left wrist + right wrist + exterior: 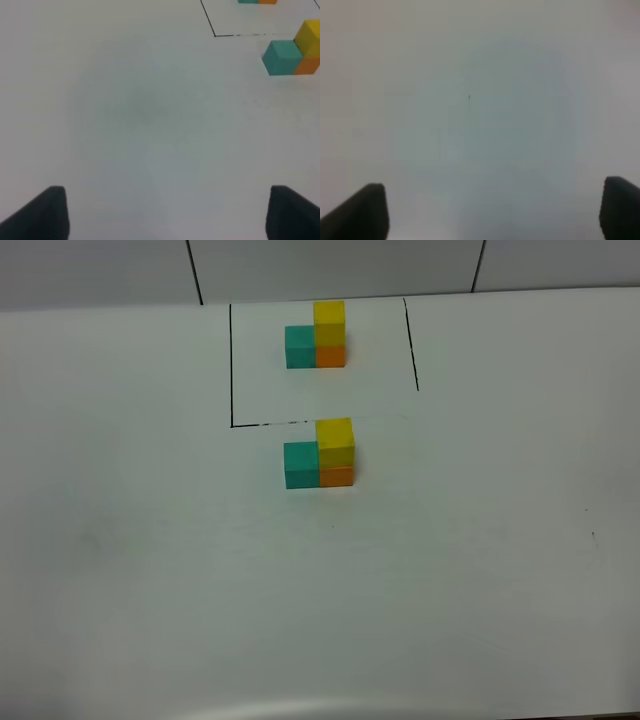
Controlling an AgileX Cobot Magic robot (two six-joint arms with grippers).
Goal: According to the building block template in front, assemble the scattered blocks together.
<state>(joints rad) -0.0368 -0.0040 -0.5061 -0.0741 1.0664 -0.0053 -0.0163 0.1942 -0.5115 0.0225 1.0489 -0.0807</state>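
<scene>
Standing assembled below the template (316, 337), the blocks (319, 454) copy it; left tool (165, 215) and right tool (492, 215) are both spread, empty.

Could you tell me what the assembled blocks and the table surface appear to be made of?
The assembled blocks look like matte foam or painted wood: flat colour, no glare, slightly soft edges; which one is unclear. The table seems a smooth white laminate or board with a faint sheen and thin black drawn lines.
</scene>
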